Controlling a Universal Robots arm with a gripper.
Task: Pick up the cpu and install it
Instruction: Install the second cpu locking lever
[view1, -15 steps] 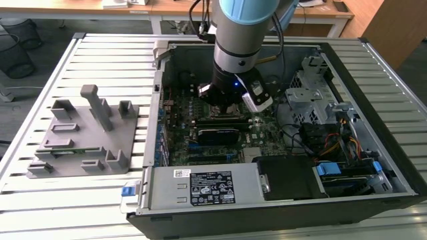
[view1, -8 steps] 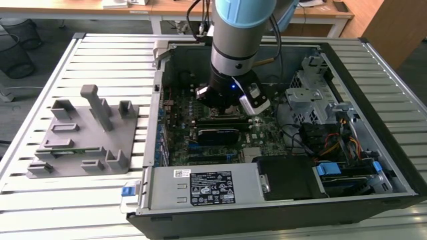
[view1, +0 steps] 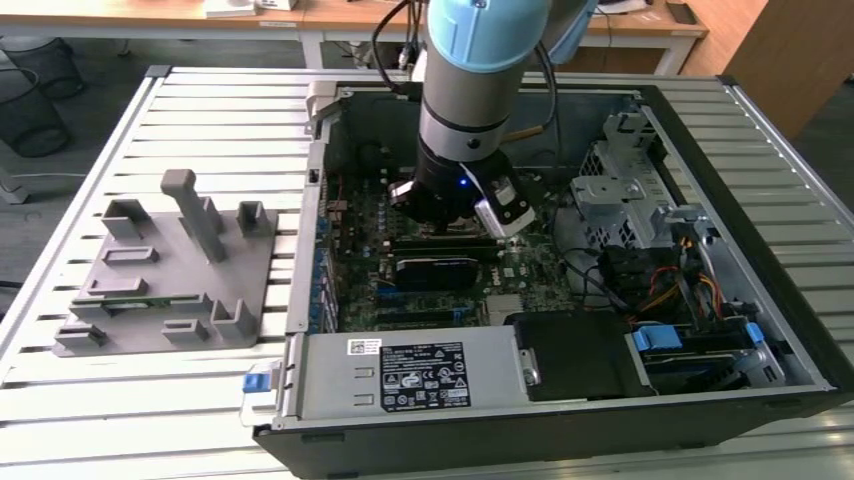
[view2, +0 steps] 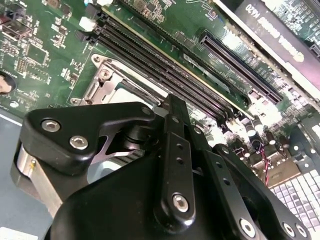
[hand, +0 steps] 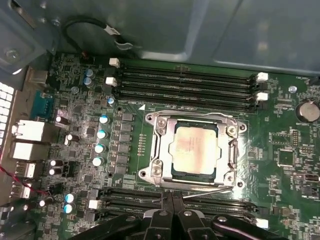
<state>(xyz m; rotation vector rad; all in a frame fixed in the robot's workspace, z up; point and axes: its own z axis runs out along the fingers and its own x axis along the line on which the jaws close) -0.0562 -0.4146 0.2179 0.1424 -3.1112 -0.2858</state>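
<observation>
The gripper (hand: 170, 212), fingers pressed together and holding nothing, hovers just beside the chip (hand: 194, 148) seated in its metal socket frame (hand: 159, 150), memory slots (hand: 185, 82) flanking beyond.

One cpu (hand: 195, 147) sits in one socket frame (hand: 159, 145). One computer case (view1: 747, 130), one grey fixture block (view1: 167, 290) and one gripper (hand: 172, 212) are present.
</observation>
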